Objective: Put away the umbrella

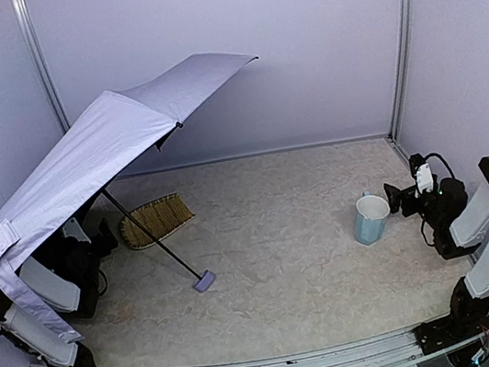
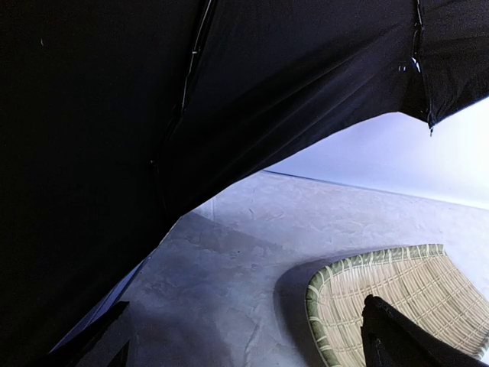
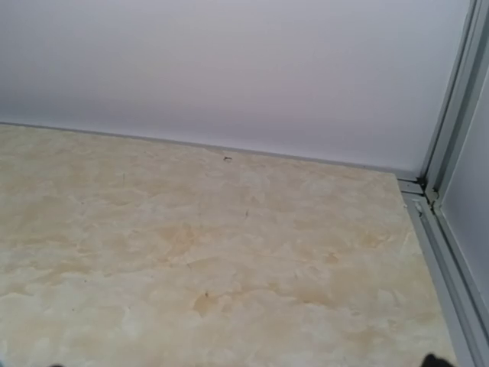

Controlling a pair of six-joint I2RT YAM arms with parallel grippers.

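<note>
Open umbrella [image 1: 67,179] at the left, nothing gripped yet.
It tilts over the counter's [image 1: 289,232] left side, handle [image 1: 204,281] resting on the counter near the tray [image 1: 157,220]. The left pincer [image 2: 244,348] and right pincer [image 1: 399,197] both gape wide, empty. Best take the thin shaft [image 1: 150,236] low and squarely before folding.

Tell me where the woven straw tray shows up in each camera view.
Top external: woven straw tray left of centre, by the open lavender-grey fabric umbrella, whose thin black shaft crosses in front.
Left wrist: lower right, below the umbrella's dark underside.
Right wrist: not in it.
Shared landmark: pale marbled tabletop meeting the back wall.
</note>
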